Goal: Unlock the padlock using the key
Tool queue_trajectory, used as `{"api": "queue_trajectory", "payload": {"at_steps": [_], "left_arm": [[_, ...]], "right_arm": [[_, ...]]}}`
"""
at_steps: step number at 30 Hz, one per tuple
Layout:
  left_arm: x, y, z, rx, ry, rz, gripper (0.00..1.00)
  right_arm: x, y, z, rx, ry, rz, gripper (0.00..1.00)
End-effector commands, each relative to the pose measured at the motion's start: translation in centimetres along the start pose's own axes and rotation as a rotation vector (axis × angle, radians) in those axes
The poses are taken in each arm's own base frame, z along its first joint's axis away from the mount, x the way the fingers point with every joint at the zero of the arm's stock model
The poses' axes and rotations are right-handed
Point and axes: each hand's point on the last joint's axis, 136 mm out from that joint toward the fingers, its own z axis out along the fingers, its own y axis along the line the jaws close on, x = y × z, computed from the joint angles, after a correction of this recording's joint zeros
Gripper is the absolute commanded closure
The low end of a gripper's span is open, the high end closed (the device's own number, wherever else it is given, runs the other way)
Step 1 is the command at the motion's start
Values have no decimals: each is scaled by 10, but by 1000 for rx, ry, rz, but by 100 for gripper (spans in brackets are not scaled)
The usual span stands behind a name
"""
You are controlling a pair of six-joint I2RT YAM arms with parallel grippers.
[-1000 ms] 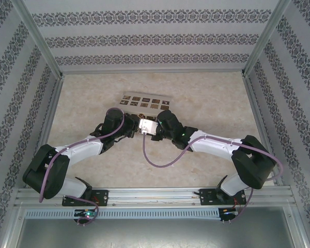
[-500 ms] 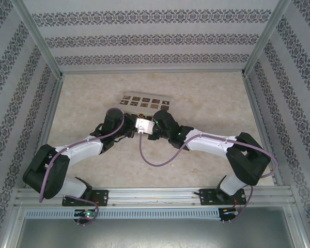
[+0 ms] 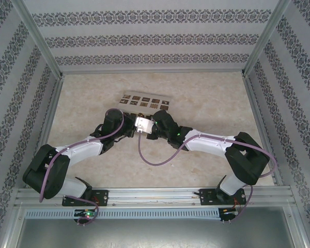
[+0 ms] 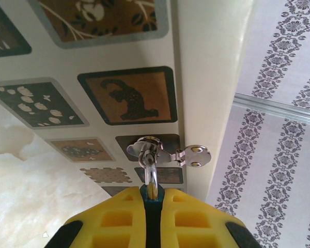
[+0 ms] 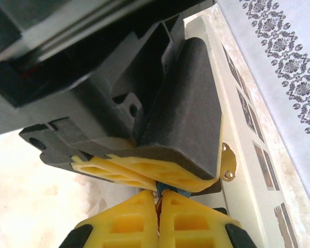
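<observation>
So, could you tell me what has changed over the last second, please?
The right end effector slid left toward the left end effector and closed its fingers. The left one kept gripping the small blue padlock with silver shackle; the cream tiled box stayed put.

Right gripper (image 5: 159,200) jaws, parted a second ago, now closed pad to pad, right wrist shifted left toward the padlock (image 4: 151,175) in the left gripper (image 4: 152,199), right elbow (image 3: 246,160) drawn in from the worktop's (image 3: 206,98) right edge, purple cable loop (image 3: 144,155) narrower and displaced left.
</observation>
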Motion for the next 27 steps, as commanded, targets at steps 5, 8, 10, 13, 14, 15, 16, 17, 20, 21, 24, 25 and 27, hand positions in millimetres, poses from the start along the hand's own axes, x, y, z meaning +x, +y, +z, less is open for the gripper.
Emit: {"api": "queue_trajectory", "payload": {"at_steps": [5, 8, 10, 13, 14, 15, 16, 17, 20, 21, 24, 25, 27], "left_arm": [[15, -26, -8, 97, 45, 19, 100], [15, -27, -8, 100, 48, 20, 100], [16, -27, -7, 100, 49, 20, 100], [17, -23, -6, 93, 54, 19, 100], [17, -23, -6, 93, 54, 18, 100], [17, -21, -6, 89, 54, 17, 100], [17, -20, -5, 86, 57, 17, 100], [18, -18, -5, 84, 60, 16, 100], [20, -16, -3, 81, 65, 18, 100], [20, -15, -3, 77, 67, 19, 100], [20, -9, -1, 62, 66, 27, 100], [20, -6, 0, 53, 64, 29, 100], [18, 0, 3, 38, 60, 33, 100]], "right_arm": [[-8, -25, -5, 78, -81, 216, 100], [-12, -28, -8, 70, -120, 327, 100], [-14, -29, -8, 63, -140, 398, 100], [-14, -29, -7, 59, -162, 504, 100], [-14, -28, -7, 55, -169, 539, 100], [-13, -27, -6, 49, -174, 562, 100], [-13, -25, -5, 45, -178, 584, 100], [-10, -24, -3, 45, -173, 600, 100], [0, -22, 1, 66, -166, 629, 100], [3, -20, 1, 69, -167, 633, 100], [11, -15, 4, 72, -161, 648, 100], [14, -14, 5, 74, -158, 655, 100], [20, -11, 6, 81, -159, 674, 100]]}}
